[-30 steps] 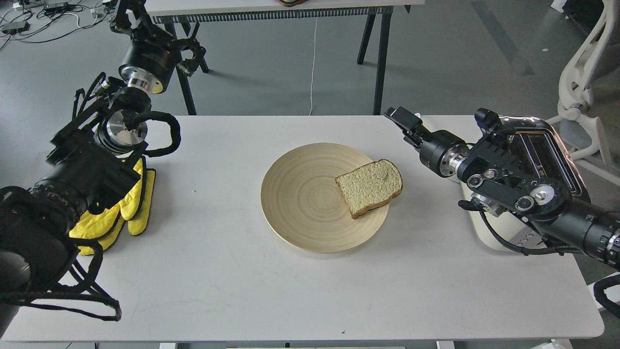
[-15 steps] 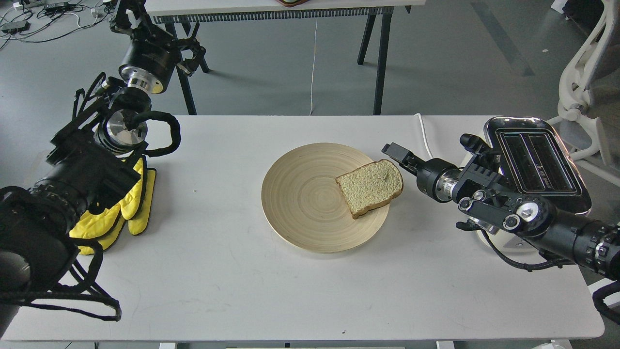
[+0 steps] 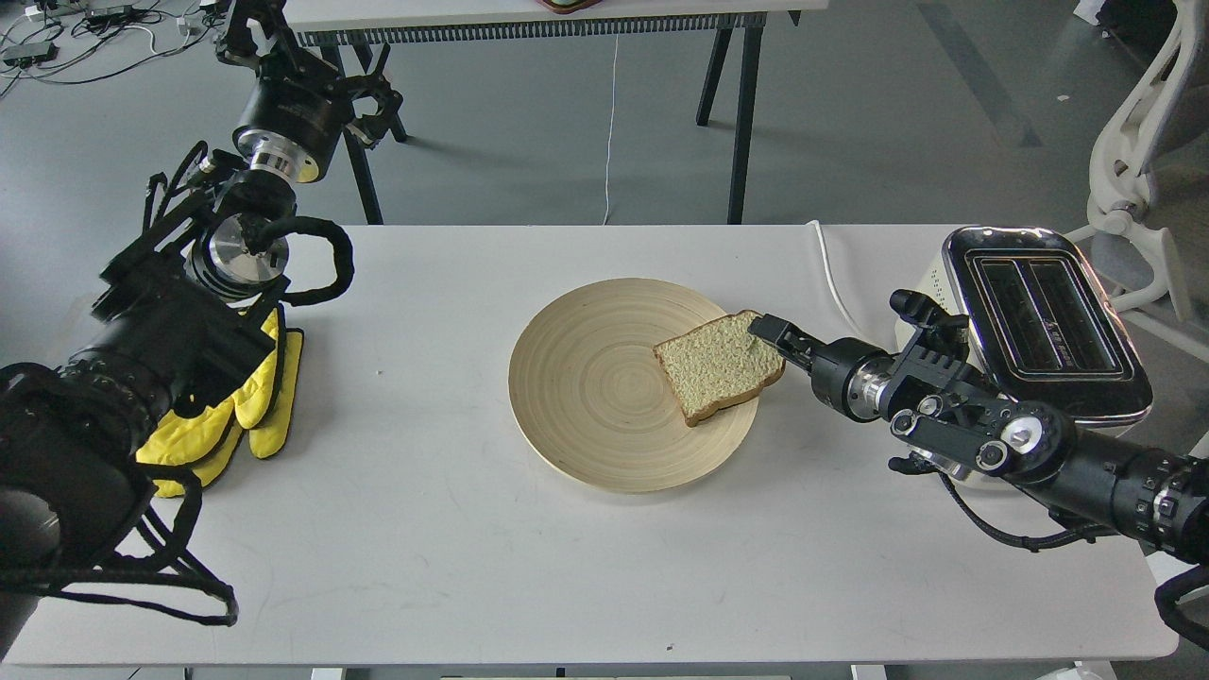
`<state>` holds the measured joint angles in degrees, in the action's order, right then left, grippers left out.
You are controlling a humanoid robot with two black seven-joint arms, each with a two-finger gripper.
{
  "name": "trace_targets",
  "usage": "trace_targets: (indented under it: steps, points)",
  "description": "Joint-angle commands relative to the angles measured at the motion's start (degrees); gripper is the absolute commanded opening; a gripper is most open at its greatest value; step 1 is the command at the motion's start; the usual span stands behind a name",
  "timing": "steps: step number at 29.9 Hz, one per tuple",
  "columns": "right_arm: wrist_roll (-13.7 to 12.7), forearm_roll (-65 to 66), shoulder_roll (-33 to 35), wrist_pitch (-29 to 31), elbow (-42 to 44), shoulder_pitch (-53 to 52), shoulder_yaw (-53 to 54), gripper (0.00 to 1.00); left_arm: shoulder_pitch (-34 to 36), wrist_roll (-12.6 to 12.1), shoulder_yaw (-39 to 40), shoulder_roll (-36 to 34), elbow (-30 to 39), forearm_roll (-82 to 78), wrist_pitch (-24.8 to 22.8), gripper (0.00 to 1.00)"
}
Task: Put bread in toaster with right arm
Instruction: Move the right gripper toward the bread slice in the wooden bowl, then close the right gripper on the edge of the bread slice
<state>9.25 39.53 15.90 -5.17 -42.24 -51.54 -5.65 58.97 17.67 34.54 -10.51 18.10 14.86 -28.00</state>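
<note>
The bread (image 3: 713, 368), a pale slice with a brown crust, lies flat on the right side of a round wooden plate (image 3: 567, 378) at the table's middle. My right gripper (image 3: 767, 332) reaches in from the right and sits at the slice's rounded top edge, one dark finger over the crust. I cannot make out its jaw gap. The cream-white toaster (image 3: 1044, 312) with a chrome top and two empty slots stands at the table's right edge, behind my right arm. My left gripper (image 3: 373, 94) is raised beyond the table's far left corner, holding nothing.
A yellow mitt (image 3: 255, 406) lies at the table's left under my left arm. The toaster's white cord (image 3: 831, 269) runs over the far edge. A white chair (image 3: 1143, 142) stands at the far right, and another table's legs (image 3: 741, 123) behind.
My right gripper has moved down and toward the front, from above the table's far edge, left of the toaster, to the bread's right edge, uncovering the toaster's top. The bread, plate and left arm have not moved.
</note>
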Motion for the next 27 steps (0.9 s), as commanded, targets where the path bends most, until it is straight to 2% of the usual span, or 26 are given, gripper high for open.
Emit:
trace_targets:
  steps: [1,8,10,18,27]
  points:
    - [-0.02,0.02,-0.08,-0.01,0.06,0.13,-0.06,0.64,-0.08,0.00,0.00,-0.04,0.01,0.00,0.00,1.00]
    - [0.16,-0.07,-0.61,-0.10,0.06,0.22,0.47,0.60,0.00,0.00,0.00,-0.04,0.01,0.00,0.00,1.00]
    - [0.07,-0.07,-1.22,-0.19,0.14,0.22,0.29,0.56,-0.08,0.09,0.00,-0.04,0.01,0.00,0.00,1.00]
    - [-0.11,-0.07,-1.31,-0.19,0.23,0.13,0.11,0.25,0.00,0.09,0.00,-0.04,0.01,0.00,0.00,1.00]
    - [-0.90,-0.07,-1.05,-0.28,0.15,-0.05,0.46,0.03,0.00,0.09,0.00,-0.04,0.01,0.00,0.00,1.00]
